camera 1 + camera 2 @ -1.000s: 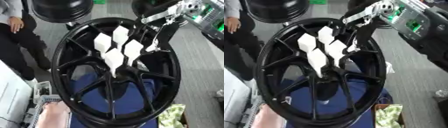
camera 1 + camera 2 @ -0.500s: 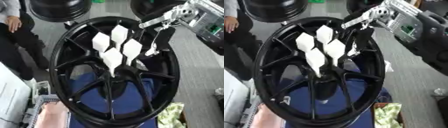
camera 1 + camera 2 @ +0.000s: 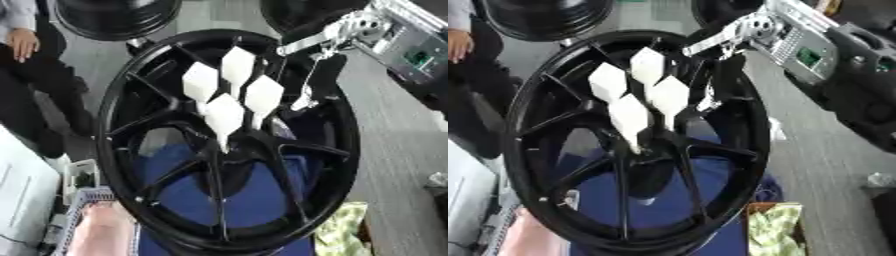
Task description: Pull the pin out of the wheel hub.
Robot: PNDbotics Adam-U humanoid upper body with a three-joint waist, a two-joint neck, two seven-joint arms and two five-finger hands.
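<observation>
Centrally, white pins [image 3: 226, 95] above wheel hub [image 3: 219, 165]

Workshop: black wheel rims [image 3: 114, 17] on grey floor [image 3: 394, 135]

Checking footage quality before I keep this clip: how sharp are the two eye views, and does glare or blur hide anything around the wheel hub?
Left eye view: soft all over; the white blocks at the wheel hub are blown out, their edges smeared. Right eye view: equally soft; the black spokes merge in shadow, and the right hand near the rim is too blurred to read; the white pins can be made out.
</observation>
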